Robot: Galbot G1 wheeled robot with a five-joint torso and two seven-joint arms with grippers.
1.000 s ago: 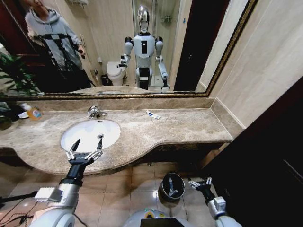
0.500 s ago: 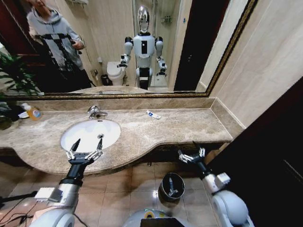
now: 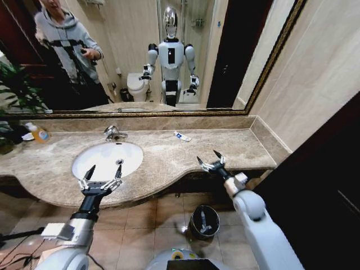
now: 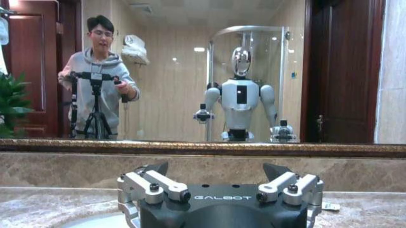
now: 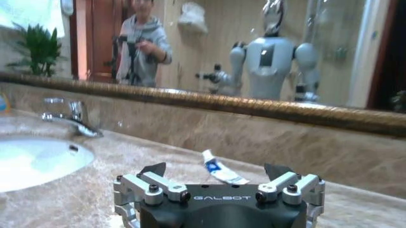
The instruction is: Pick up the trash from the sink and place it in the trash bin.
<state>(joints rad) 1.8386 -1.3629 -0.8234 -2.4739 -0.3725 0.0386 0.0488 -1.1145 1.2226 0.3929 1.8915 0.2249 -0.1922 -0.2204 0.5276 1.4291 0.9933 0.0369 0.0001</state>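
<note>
A beige marble surface point(image 3: 185, 151) with brown veining surrounds a white oval sink point(image 3: 107, 159) that has a chrome faucet point(image 3: 112, 133). A white-and-blue tube point(image 3: 181, 136) lies on the marble near the back wall. At the far left stands an orange-yellow soap bottle point(image 3: 39, 134) with a white top, beside dark green plant leaves point(image 3: 19, 90). The mirror frame point(image 3: 140, 113) is dark bronze with a gold patterned edge. Below, on brown floor tiles point(image 3: 146, 225), sits a dark grey trash bin point(image 3: 204, 222) with a shiny metallic rim. The left pincer point(image 3: 100, 179) and right pincer point(image 3: 211, 161) are black with silver-grey metal fingers; white "GALBOT" lettering marks each black body.
</note>
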